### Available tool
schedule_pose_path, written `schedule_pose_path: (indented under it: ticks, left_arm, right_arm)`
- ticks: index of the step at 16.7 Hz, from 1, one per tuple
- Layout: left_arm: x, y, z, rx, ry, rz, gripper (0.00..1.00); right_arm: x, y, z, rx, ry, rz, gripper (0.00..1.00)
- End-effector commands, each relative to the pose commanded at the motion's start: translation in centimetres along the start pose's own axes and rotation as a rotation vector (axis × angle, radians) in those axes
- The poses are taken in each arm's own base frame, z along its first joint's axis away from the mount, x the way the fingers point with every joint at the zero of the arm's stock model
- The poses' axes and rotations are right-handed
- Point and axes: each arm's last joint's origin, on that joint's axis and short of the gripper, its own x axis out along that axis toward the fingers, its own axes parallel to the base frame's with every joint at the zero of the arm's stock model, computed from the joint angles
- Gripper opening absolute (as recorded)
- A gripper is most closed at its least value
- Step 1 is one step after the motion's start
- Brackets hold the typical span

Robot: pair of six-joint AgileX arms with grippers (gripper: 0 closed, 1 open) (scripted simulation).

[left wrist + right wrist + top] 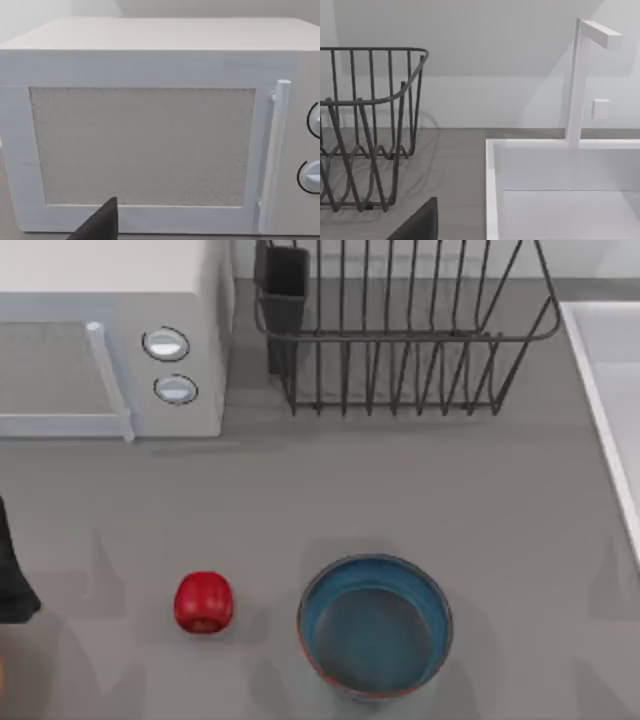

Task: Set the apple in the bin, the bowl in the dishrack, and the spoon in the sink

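A small red apple (203, 602) lies on the grey table near the front, left of centre. To its right stands the bowl (375, 626), blue inside with a reddish-brown rim, upright and holding nothing. The dark wire dishrack (400, 335) (365, 130) sits at the back, its utensil cup (283, 285) at the left corner. The white sink (610, 390) (560, 200) runs along the right edge. My left arm (12, 580) is parked at the table's left edge, and its gripper (100, 226) faces the microwave. My right gripper (417, 222) faces the rack and sink. The spoon and the bin are out of view.
A white microwave (110, 340) (150, 140) with two round knobs and a bar handle fills the back left corner. A white faucet (580, 80) rises behind the sink. Open grey tabletop lies between the rack and the bowl.
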Motion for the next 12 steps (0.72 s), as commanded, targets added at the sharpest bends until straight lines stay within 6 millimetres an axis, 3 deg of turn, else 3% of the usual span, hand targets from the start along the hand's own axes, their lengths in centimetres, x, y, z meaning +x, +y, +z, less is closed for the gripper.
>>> schedule_pose_path:
  ticks: [3,6,9,12]
  left_arm:
    - [0.0,-0.1,0.2,-0.006,0.009,-0.005,1.00]
    - [0.1,-0.5,1.7,-0.054,0.088,-0.043,1.00]
    - [1.0,-1.4,4.0,-0.125,0.258,-0.092,1.00]
    - [3.3,-2.9,5.9,-0.182,0.525,-0.122,1.00]
  right_arm:
    - [0.0,0.0,0.0,0.000,0.000,0.000,1.00]
    - [0.0,0.0,0.0,0.000,0.000,0.000,1.00]
    - [0.0,0.0,0.0,0.000,0.000,0.000,1.00]
    - [0.0,0.0,0.0,0.000,0.000,0.000,1.00]
